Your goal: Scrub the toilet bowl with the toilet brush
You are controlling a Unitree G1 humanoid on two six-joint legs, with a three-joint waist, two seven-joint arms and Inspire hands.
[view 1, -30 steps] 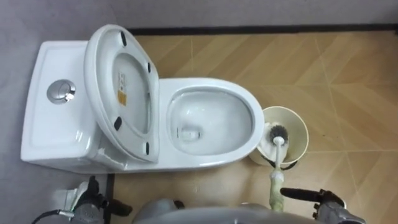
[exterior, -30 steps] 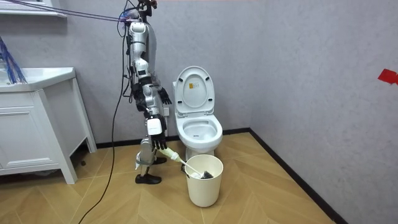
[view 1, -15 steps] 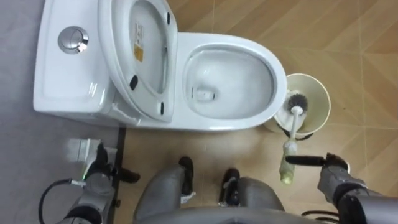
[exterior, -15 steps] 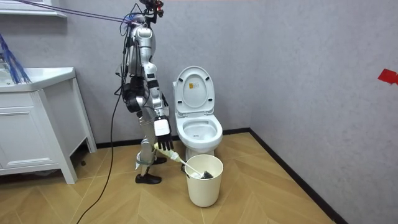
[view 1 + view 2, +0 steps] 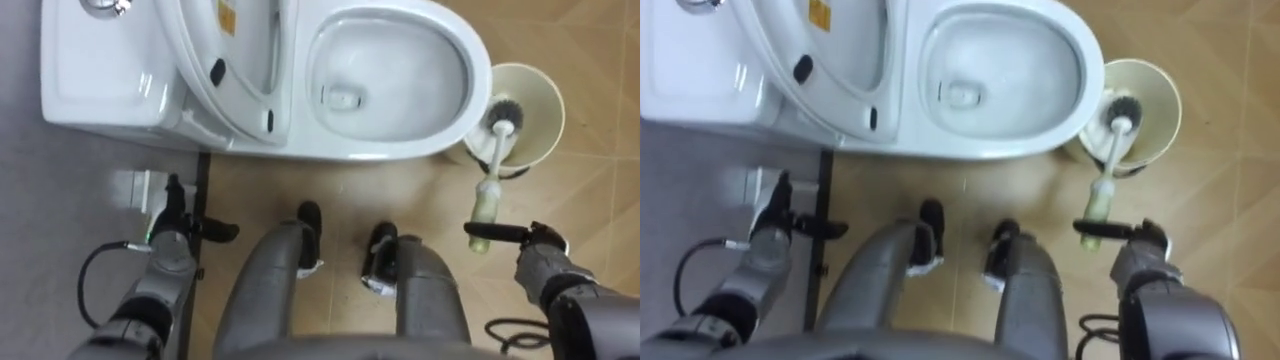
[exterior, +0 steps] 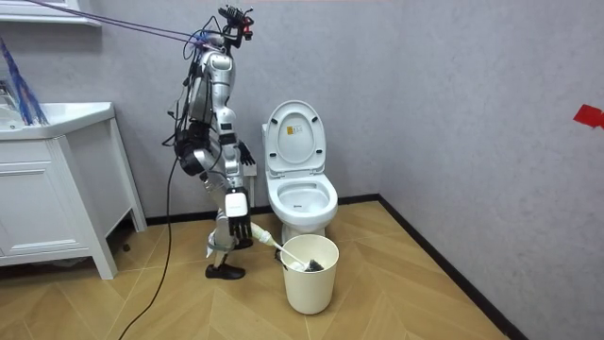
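The white toilet (image 5: 472, 75) stands with its seat and lid (image 5: 240, 60) raised and the bowl bare. Right of the bowl a cream bin (image 5: 545, 110) holds the toilet brush: its dark head (image 5: 505, 108) rests inside, and its white handle with a pale yellow grip (image 5: 487, 195) leans out toward me. My right hand (image 5: 535, 255) is low by the grip's end, open, a straight finger touching it. My left hand (image 5: 172, 240) hangs open by the wall on the other side. In the room view I stand bent forward beside the toilet (image 6: 302, 198), right hand (image 6: 238, 227) down near the bin (image 6: 310, 279).
The cistern (image 5: 100, 70) backs onto the grey wall, with a dark skirting strip (image 5: 200, 190) below it. A white cabinet (image 6: 47, 198) stands at the room view's left. Wood floor stretches beyond the bin.
I have bent further forward and the eye views have swung down onto my legs. My right hand has stayed by the brush handle's end.
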